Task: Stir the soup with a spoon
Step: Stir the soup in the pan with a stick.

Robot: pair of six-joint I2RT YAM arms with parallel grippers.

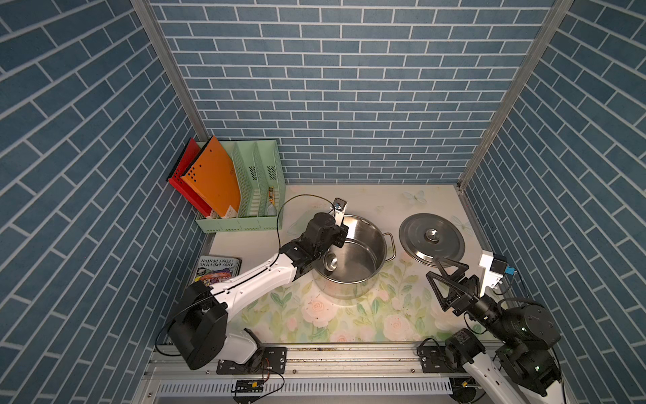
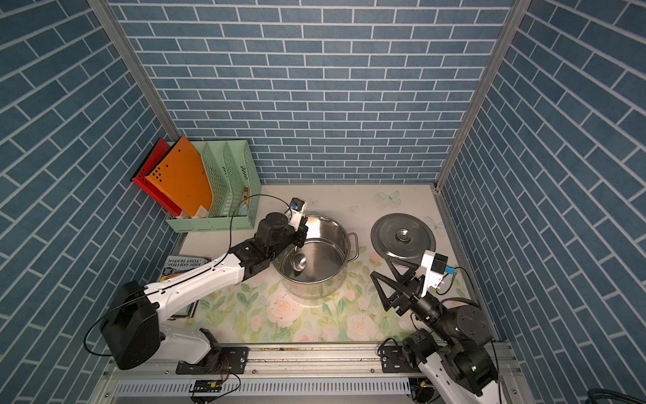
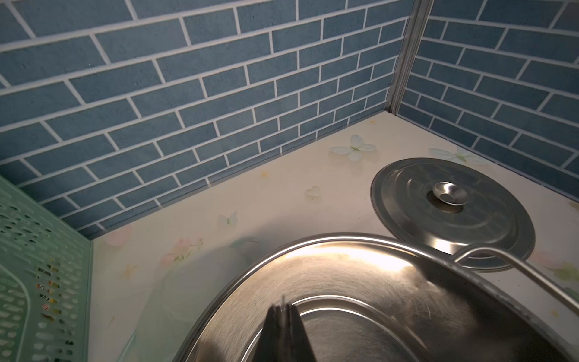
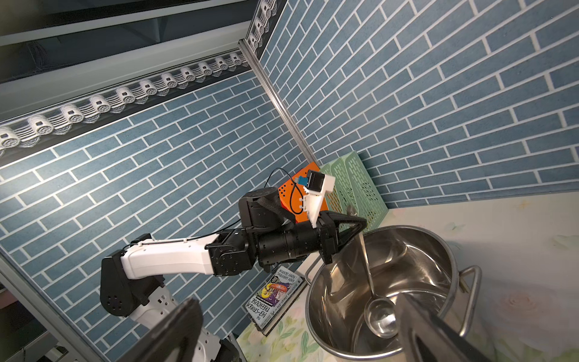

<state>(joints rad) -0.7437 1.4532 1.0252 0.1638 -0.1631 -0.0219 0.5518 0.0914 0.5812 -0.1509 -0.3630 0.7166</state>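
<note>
In both top views the left gripper point(image 1: 341, 235) is clamped on the spoon point(image 1: 330, 263) over the pot point(image 1: 349, 292). The bowl sits low at the pot's 9 o'clock side, and the handle rises steeply, leaning toward 1 o'clock. On the floral worktop point(image 1: 349, 325) the lid point(image 1: 416, 229) lies flat at the pot's 3 o'clock. The right gripper point(image 1: 433, 269) is spread wide and empty by the lid's 6 o'clock edge. Left wrist: fingers point(image 3: 271, 332) pressed together above the pot, blue brick walls point(image 3: 188, 94) behind. Right wrist: the spoon's long axis stands nearly upright, bowl down inside.
</note>
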